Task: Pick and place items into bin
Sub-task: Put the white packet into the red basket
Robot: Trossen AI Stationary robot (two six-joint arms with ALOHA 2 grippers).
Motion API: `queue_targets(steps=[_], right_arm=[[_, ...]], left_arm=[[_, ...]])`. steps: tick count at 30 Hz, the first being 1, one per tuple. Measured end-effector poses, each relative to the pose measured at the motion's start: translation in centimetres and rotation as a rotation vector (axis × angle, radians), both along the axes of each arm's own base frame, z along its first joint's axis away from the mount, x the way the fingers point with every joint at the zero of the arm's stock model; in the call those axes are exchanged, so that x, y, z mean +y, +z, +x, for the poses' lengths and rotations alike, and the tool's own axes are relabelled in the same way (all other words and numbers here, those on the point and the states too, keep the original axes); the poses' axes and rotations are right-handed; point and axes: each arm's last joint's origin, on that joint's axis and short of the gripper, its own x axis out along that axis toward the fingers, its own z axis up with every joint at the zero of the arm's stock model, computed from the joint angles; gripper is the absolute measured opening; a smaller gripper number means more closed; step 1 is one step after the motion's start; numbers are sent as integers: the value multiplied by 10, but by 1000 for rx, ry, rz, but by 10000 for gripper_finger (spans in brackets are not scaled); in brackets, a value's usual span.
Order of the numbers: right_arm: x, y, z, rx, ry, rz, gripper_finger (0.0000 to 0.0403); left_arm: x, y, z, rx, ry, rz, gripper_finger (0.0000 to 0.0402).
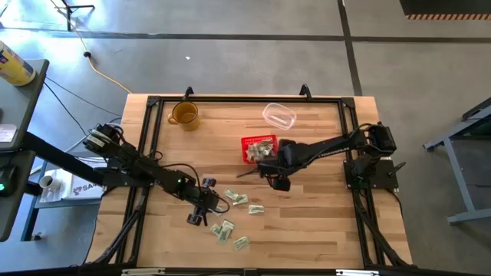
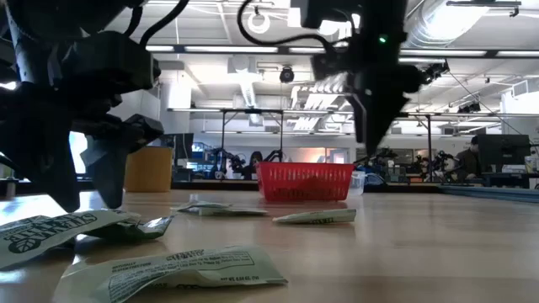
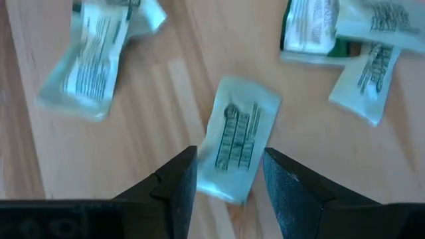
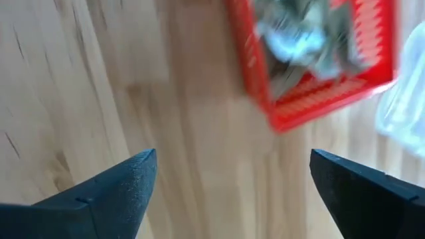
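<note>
Several pale green-and-white packets (image 1: 236, 198) lie flat on the wooden table near its near edge, and more sit inside the red basket (image 1: 258, 149). My left gripper (image 1: 201, 217) hangs over the packets, open. In the left wrist view its fingers (image 3: 229, 156) stand on either side of one packet's (image 3: 238, 136) near end, and I cannot tell whether they touch it. My right gripper (image 1: 278, 182) hovers just on the near side of the basket (image 4: 312, 66), open wide (image 4: 232, 159) and holding nothing.
An amber mug (image 1: 184, 115) and a clear plastic container (image 1: 279, 115) stand toward the table's far edge. More packets (image 3: 86, 63) (image 3: 368, 73) lie around the left gripper. Bare wood shows between the basket and the scattered packets (image 2: 173, 268).
</note>
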Motion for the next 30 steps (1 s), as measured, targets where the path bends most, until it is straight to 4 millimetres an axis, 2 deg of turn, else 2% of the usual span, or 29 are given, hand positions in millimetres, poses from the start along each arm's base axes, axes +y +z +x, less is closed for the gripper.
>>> queue_targets(steps=[5,8,11,15,17,20,22,25,27,30], right_arm=[[12,-23,-16,67,-26,4,385],[21,-32,-24,90,-18,2,385],[30,-31,-31,70,-15,-12,385],[38,-22,-41,4,-65,-17,384],[39,-17,-47,-35,-110,-17,379],[36,-8,-58,-108,-204,-47,370],[32,-3,-67,-160,-264,-69,366],[25,3,-79,-230,-344,-93,363],[21,5,-86,-254,-369,-101,362],[18,5,-93,-275,-375,-106,362]], left_arm=[[1,-5,9,2,22,86,229],[0,-10,16,0,-33,121,221],[-1,-16,17,10,-105,164,172],[4,-16,19,1,-137,198,56],[13,-11,22,33,-102,224,22],[28,6,32,110,-70,280,35],[40,27,41,153,-73,313,37],[61,75,64,12,-35,307,20],[82,94,77,-55,3,299,20],[122,112,97,-178,70,316,24]])
